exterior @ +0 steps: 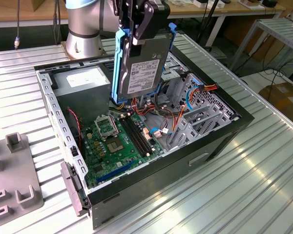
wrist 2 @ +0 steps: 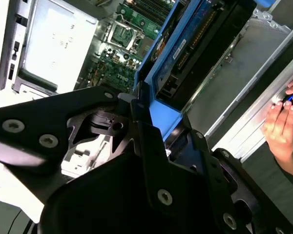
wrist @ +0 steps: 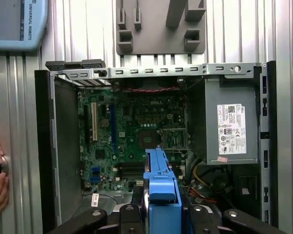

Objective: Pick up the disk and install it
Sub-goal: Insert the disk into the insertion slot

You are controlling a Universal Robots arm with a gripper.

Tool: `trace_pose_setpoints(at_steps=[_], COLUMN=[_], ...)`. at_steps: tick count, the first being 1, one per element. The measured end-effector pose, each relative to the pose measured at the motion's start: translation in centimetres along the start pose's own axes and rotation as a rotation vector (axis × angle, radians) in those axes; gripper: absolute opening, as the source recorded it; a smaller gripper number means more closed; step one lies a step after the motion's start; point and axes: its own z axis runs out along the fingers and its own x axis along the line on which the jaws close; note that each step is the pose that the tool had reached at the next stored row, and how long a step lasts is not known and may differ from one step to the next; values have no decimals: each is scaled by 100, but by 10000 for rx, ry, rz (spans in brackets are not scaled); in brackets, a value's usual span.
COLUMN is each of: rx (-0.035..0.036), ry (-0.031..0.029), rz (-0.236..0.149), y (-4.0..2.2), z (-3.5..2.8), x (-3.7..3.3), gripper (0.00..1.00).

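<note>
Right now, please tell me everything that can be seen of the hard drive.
The hard drive is a flat rectangular unit with a dark metal face and a white printed label, framed by blue plastic rails. The gripper is shut on its upper end, holding it on edge, nearly upright. It hangs over the open computer case, above the motherboard.

An open computer case (exterior: 205, 156) on a ribbed table (exterior: 244, 195) holds a green motherboard (exterior: 115, 146) and grey power supply (exterior: 83, 80).
</note>
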Motion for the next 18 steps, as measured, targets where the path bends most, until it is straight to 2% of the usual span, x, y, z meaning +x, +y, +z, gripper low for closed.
trace_pose_setpoints(at_steps=[4,18], rx=[4,4], ry=[127,133], rz=[-2,-3], y=[-16,-18], z=[23,25], x=[81,88], gripper=[37,37])
